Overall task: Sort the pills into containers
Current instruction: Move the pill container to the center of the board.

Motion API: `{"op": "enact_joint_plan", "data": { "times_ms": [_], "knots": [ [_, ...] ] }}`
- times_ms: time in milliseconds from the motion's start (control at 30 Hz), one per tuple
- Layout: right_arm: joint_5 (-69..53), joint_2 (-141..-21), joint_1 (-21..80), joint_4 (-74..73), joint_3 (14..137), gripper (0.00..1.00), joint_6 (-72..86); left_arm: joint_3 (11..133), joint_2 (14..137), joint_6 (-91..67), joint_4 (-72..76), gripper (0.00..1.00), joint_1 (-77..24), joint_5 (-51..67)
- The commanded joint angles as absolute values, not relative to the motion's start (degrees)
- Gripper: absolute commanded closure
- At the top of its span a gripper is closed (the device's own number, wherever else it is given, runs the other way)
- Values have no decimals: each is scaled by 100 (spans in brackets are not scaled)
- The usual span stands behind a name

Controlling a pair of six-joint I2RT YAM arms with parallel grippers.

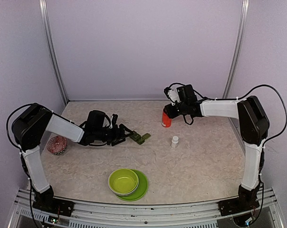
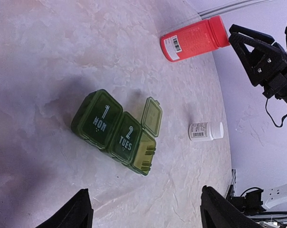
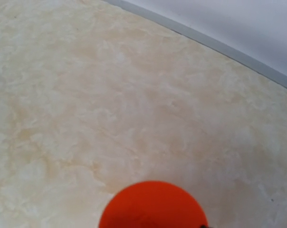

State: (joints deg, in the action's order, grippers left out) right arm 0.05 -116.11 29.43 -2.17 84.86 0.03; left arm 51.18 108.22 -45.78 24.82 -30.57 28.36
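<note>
In your right wrist view the bottle is only a blurred red dome, cut off by the bottom edge. From above, the right gripper sits at that bottle, but its jaws are hidden, so you cannot tell whether they grip it. Your left wrist view cuts the left fingers down to two dark tips at the bottom edge. You cannot tell what lies inside the box's open compartment. The pink thing is partly hidden by the left arm and too small to name. The bowl covers most of the plate.
</note>
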Motion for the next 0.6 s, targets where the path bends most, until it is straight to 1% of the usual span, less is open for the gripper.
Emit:
{"op": "enact_joint_plan", "data": {
  "times_ms": [0,67,167,267,400,567],
  "knots": [
    [-208,-11329,2883,-138,8242,50,-64,4998,10574,-4418,2450,24,-3028,2753],
    [-252,-11299,2883,-84,8130,47,-86,4963,10543,-4405,2445,24,-3024,2739],
    [-189,-11301,2883,-74,8112,38,-88,4940,10529,-4399,2461,23,-3015,2731],
    [-72,-11276,2883,-62,8183,31,-58,4939,10532,-4404,2489,24,-3009,2741],
    [36,-11253,2883,-19,8271,26,-28,4924,10512,-4399,2481,23,-3008,2741],
    [251,-11396,2878,-92,8465,21,0,4859,10495,-4403,2528,23,-2997,2741]
  ]
}}
